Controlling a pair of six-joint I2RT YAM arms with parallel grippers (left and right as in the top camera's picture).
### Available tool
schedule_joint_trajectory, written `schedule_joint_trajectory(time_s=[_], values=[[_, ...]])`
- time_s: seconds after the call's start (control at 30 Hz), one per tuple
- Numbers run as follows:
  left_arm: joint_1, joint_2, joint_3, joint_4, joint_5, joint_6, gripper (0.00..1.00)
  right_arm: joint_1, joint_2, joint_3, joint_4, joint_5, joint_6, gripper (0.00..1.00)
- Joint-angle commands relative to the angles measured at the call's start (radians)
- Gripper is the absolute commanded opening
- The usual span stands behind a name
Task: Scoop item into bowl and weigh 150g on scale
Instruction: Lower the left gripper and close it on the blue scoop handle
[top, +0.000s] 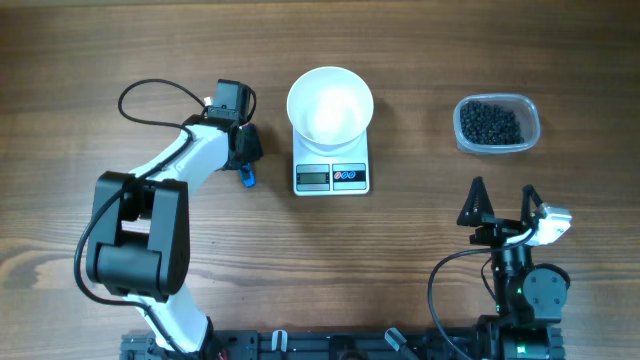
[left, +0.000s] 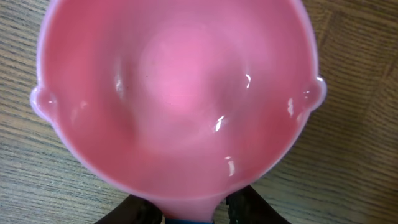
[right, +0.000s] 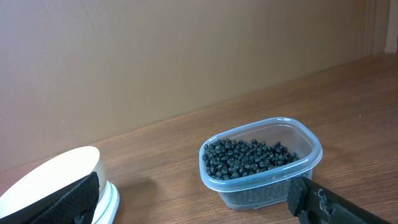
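The white bowl (top: 330, 103) stands empty on the white scale (top: 331, 177). Black beads (top: 490, 123) fill a clear tub at the far right. My left gripper (top: 243, 150) is left of the scale, with a blue scoop handle (top: 247, 178) poking out beside it. In the left wrist view a pink scoop (left: 180, 93) fills the frame, empty, its neck between the fingers of the left gripper (left: 196, 213). Whether they press on it is hidden. My right gripper (top: 502, 195) stands open near the front, facing the beads (right: 249, 157) and the bowl (right: 50, 177).
The clear plastic tub (top: 530, 140) holding the beads sits at the back right, apart from the scale. Bare wooden tabletop (top: 420, 230) lies between the scale and the right arm. A black cable (top: 150, 95) loops behind the left arm.
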Motion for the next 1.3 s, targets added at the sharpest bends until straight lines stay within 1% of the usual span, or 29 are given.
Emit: schedule_joint_trajectory(time_s=[0.0, 0.07, 0.13, 0.17, 0.2, 0.27, 0.33, 0.43, 0.6, 0.7, 0.97, 1.27], values=[[0.000, 0.020, -0.001, -0.002, -0.026, 0.006, 0.34, 0.002, -0.007, 0.000, 0.005, 0.003, 0.005, 1.00], [0.000, 0.020, -0.001, 0.000, -0.032, 0.006, 0.35, 0.002, -0.007, 0.000, 0.005, 0.003, 0.005, 1.00], [0.000, 0.020, -0.001, -0.001, -0.032, 0.006, 0.32, 0.002, -0.007, 0.000, 0.005, 0.003, 0.005, 1.00], [0.000, 0.020, -0.001, -0.001, -0.032, 0.006, 0.31, 0.002, -0.007, 0.000, 0.005, 0.003, 0.005, 1.00], [0.000, 0.020, -0.001, -0.001, -0.032, 0.006, 0.29, 0.002, -0.007, 0.000, 0.006, 0.003, 0.005, 1.00], [0.000, 0.017, -0.001, -0.003, -0.032, 0.006, 0.28, 0.002, -0.007, 0.000, 0.005, 0.003, 0.005, 1.00], [0.000, 0.010, -0.001, -0.003, -0.032, 0.006, 0.29, 0.002, -0.007, 0.000, 0.005, 0.003, 0.005, 1.00], [0.000, 0.000, -0.001, -0.003, -0.032, 0.006, 0.35, 0.002, -0.007, 0.000, 0.006, 0.003, 0.005, 1.00], [0.000, -0.018, -0.001, -0.003, -0.032, 0.006, 0.37, 0.002, -0.007, 0.000, 0.006, 0.003, 0.005, 1.00], [0.000, -0.019, -0.001, -0.003, -0.032, 0.006, 0.32, 0.002, -0.007, 0.000, 0.005, 0.003, 0.005, 1.00], [0.000, -0.023, -0.001, -0.003, -0.032, 0.006, 0.27, 0.002, -0.007, 0.000, 0.005, 0.003, 0.005, 1.00], [0.000, -0.116, -0.001, -0.004, -0.031, 0.004, 0.24, 0.002, -0.007, 0.000, 0.006, 0.003, 0.005, 1.00]])
